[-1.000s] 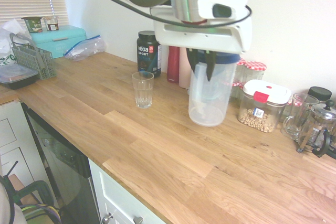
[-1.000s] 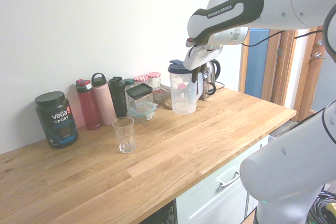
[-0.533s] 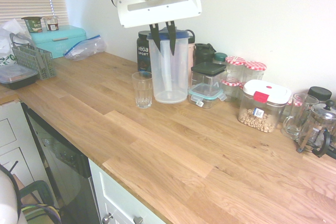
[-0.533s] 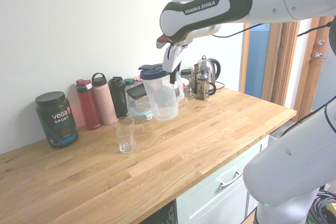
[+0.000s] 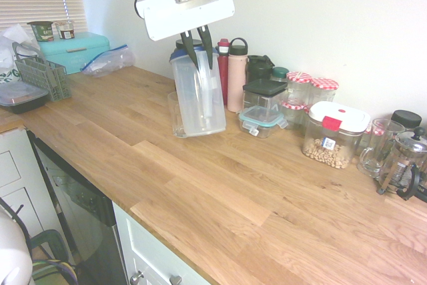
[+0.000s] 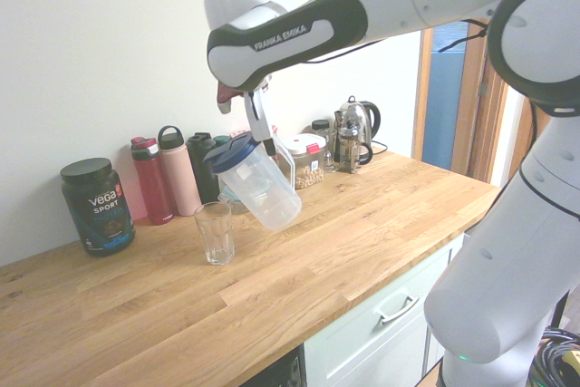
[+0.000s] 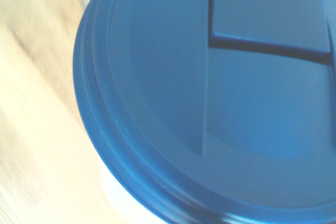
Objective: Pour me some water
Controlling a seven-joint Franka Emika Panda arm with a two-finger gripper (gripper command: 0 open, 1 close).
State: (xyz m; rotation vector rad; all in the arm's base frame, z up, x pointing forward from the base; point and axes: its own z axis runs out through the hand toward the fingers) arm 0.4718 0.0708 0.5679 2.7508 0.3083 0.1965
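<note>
The gripper is clamped tight on the handle of the clear plastic pitcher with a blue lid, tipped over the ribbed drinking glass on the wooden counter. I can't make out any water inside. If the spout sits off the rim, it'll spill.

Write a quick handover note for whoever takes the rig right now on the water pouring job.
Gripper: shut on the pitcher, gripping it near the blue lid, held above the counter.
Pitcher: clear plastic, tilted with its lid end leaning toward the drinking glass. Any water inside is too little to see.
Glass: upright on the counter in front of the bottles, looks empty; nothing is flowing into it.
Done: pitcher picked up and brought beside the glass, tilt begun.
Left: bring the spout over the glass, tip further to pour, set the pitcher down.
</note>
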